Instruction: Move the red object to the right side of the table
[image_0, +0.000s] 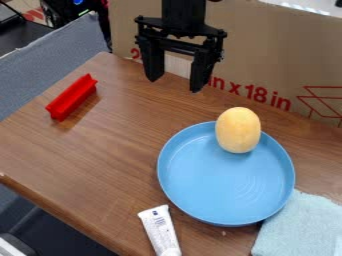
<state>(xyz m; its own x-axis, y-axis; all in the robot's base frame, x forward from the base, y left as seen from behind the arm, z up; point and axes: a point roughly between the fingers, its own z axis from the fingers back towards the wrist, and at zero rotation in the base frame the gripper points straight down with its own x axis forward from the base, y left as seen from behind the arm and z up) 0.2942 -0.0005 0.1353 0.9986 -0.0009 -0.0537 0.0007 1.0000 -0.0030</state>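
Observation:
The red object (72, 97) is a long, narrow red piece lying on the wooden table (114, 145) near its left edge. My gripper (178, 75) hangs above the back middle of the table, pointing down, to the right of the red object and well apart from it. Its two black fingers stand wide apart with nothing between them.
A blue plate (227, 205) sits at the front right with a tan egg-shaped object (238, 130) on it. A white tube (160, 230) lies at the front edge, a light blue cloth (305, 232) at the front right corner. A cardboard box (287, 55) stands behind.

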